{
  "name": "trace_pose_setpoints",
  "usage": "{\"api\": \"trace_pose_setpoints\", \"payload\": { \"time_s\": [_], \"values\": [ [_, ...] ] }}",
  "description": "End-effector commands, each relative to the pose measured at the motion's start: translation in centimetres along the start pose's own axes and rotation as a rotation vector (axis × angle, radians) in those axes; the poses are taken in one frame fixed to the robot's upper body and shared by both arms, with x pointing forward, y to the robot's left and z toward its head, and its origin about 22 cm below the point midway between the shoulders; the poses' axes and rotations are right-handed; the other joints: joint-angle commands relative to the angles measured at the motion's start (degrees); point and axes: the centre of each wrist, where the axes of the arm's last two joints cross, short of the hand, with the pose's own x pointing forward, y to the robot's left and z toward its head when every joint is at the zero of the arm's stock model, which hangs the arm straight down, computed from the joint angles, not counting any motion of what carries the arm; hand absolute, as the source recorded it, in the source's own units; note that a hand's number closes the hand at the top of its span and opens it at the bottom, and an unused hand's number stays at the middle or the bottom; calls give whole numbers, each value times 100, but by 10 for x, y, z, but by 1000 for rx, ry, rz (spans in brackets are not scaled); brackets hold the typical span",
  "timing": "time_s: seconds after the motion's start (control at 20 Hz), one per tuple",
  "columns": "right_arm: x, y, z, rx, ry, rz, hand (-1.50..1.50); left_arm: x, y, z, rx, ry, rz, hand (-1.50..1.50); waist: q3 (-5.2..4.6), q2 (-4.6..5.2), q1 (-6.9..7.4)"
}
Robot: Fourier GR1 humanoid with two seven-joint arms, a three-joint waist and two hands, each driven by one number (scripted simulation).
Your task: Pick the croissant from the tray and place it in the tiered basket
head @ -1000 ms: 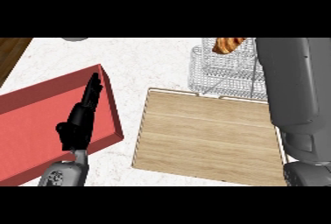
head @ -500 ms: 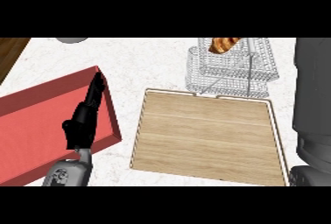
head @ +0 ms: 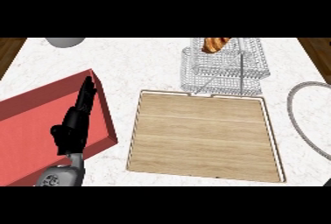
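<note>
Right arm gone; croissant (head: 215, 43) in tiered basket (head: 223, 72).

Croissant (head: 214, 43) in tiered basket (head: 223, 72), behind tray (head: 203, 135).

Left hand (head: 73, 127) matte black, slim fingers and a stubby thumb, narrow pale grey wrist below it, rounded grey forearm housing (head: 59, 178) with a dark circular marking at the lower edge

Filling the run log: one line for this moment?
croissant: in tiered basket | tray: bare | left hand: open, over red box | right hand: unseen
</note>
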Motion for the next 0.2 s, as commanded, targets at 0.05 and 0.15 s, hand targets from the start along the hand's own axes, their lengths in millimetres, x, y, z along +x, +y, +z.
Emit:
{"api": "trace_pose_setpoints", "payload": {
  "time_s": [0.05,0.15],
  "values": [
    [-54,-71,24,-10,0,-18,-150,-3,-8,-2,2,19,12,0,2,4,-106],
    [-81,-90,36,18,-10,-24,-150,-8,-5,10,28,2,-3,0,5,-2,-88]
  ]
}}
